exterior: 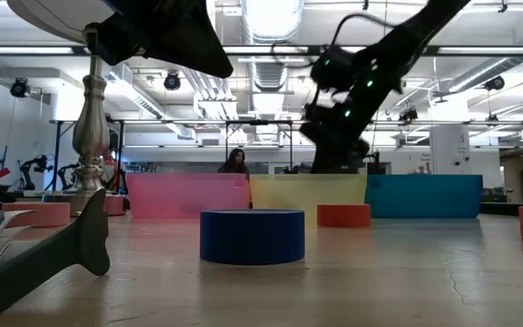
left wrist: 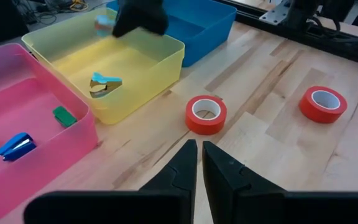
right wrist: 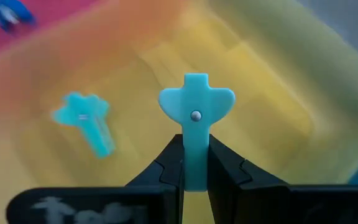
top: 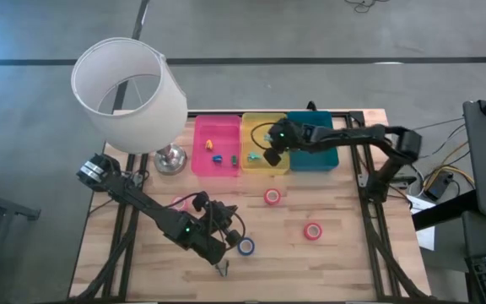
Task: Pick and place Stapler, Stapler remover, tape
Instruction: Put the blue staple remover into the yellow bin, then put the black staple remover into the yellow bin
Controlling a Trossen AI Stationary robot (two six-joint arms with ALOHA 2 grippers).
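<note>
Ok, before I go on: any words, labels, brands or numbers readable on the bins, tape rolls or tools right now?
None can be read.
Pink bin, yellow bin, blue bin: plain walls, no labels visible.
Red tape rolls, blue tape roll: no print seen.
Light blue staple remover in the right gripper: only a rivet, no marking.

Pink bin (top: pixel 215 143), yellow bin (top: pixel 260 127), blue bin (top: pixel 315 159), red tape (top: pixel 312 230).

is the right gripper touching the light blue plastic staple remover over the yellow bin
Touching. The right wrist view shows the right gripper with its two dark fingers pressed against both sides of the light blue plastic staple remover, no gap, above the yellow bin.
</note>
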